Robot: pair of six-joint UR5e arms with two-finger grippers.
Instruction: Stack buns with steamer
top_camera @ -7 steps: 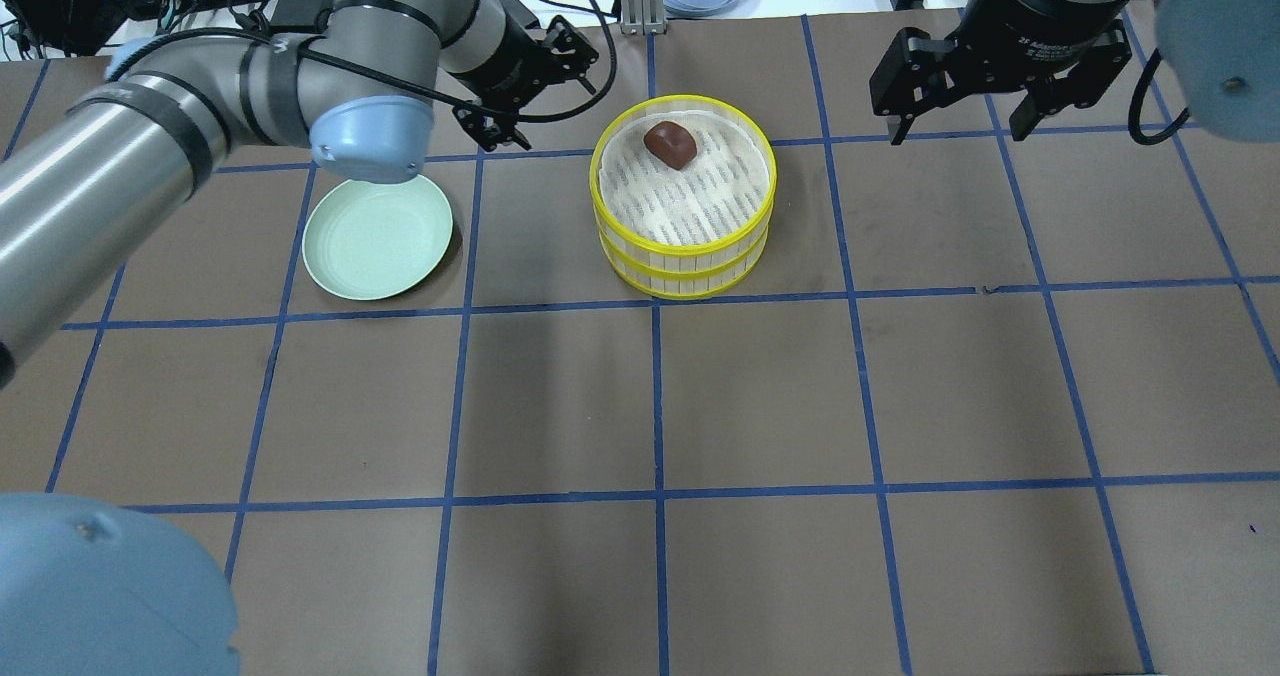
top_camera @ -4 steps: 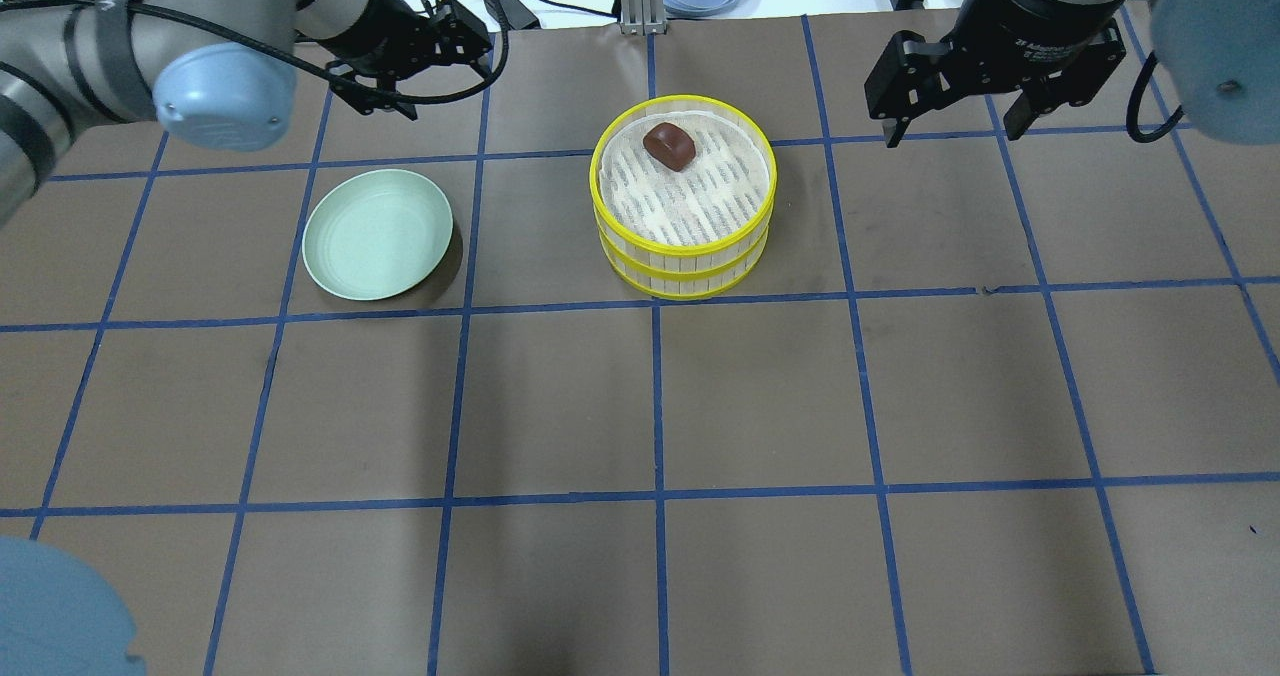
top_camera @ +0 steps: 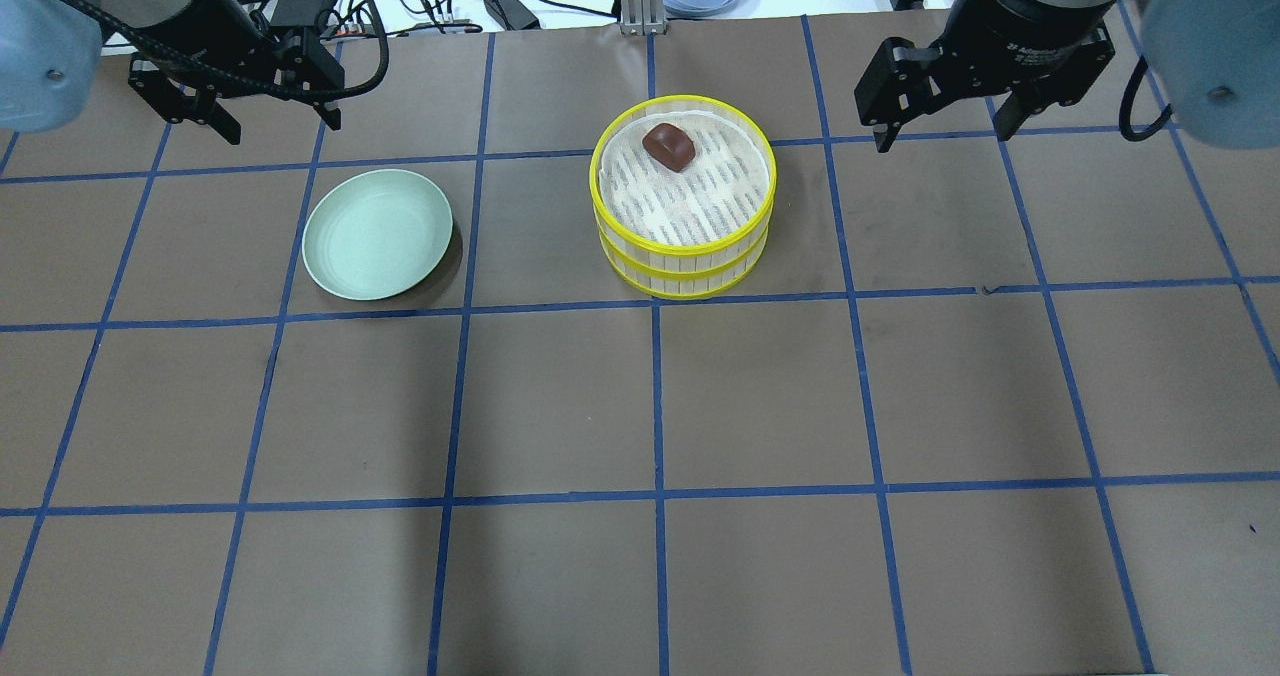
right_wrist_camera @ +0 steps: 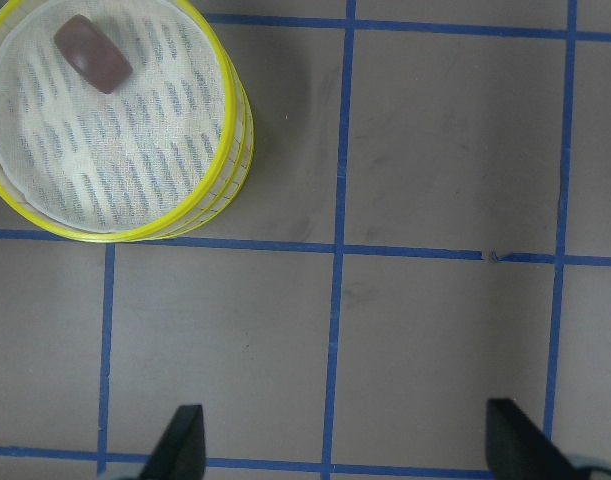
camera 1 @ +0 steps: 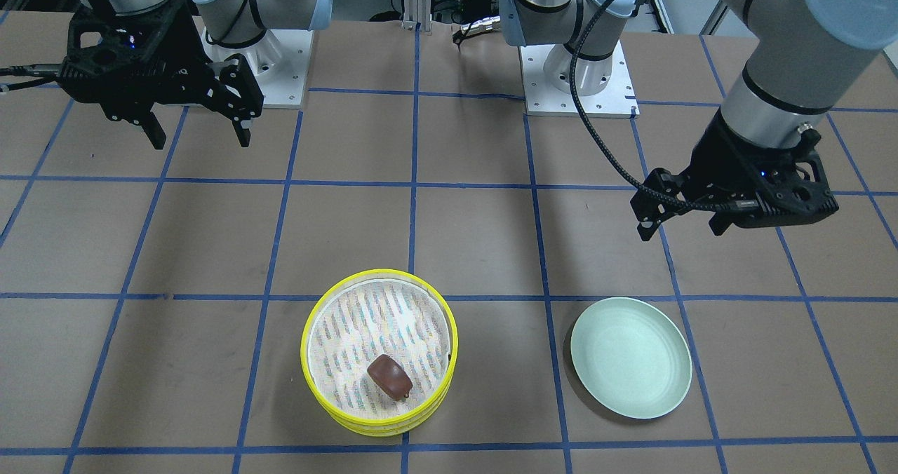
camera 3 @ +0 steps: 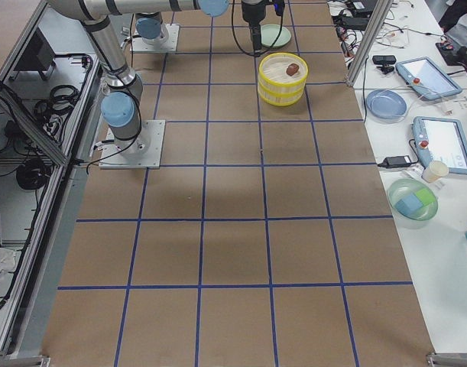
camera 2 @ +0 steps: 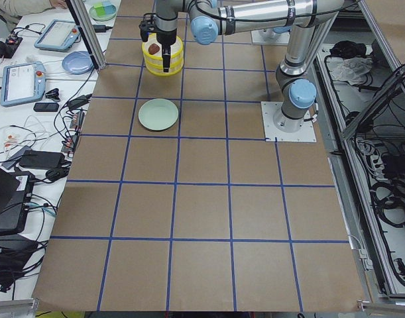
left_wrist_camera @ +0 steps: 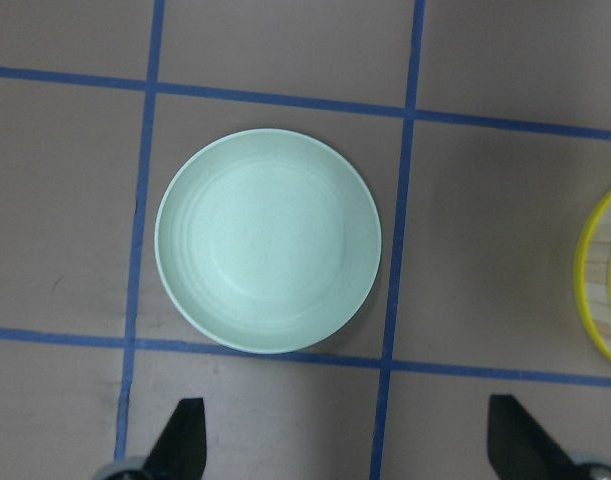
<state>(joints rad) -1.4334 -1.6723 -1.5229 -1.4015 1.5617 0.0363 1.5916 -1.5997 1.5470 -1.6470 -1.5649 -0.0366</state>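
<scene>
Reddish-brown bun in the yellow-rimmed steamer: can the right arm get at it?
Likely yes: the bun lies uncovered in the top steamer tier, and the open right gripper hangs nearby with nothing between.

On the right tool (top_camera: 942, 134), small white print begins "2F Adaptive".

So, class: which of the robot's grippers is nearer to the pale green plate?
Left. The left gripper hangs raised and open close by the plate, which is in its wrist view. The right gripper hangs on the other side of the stacked steamer, much farther off.
</scene>
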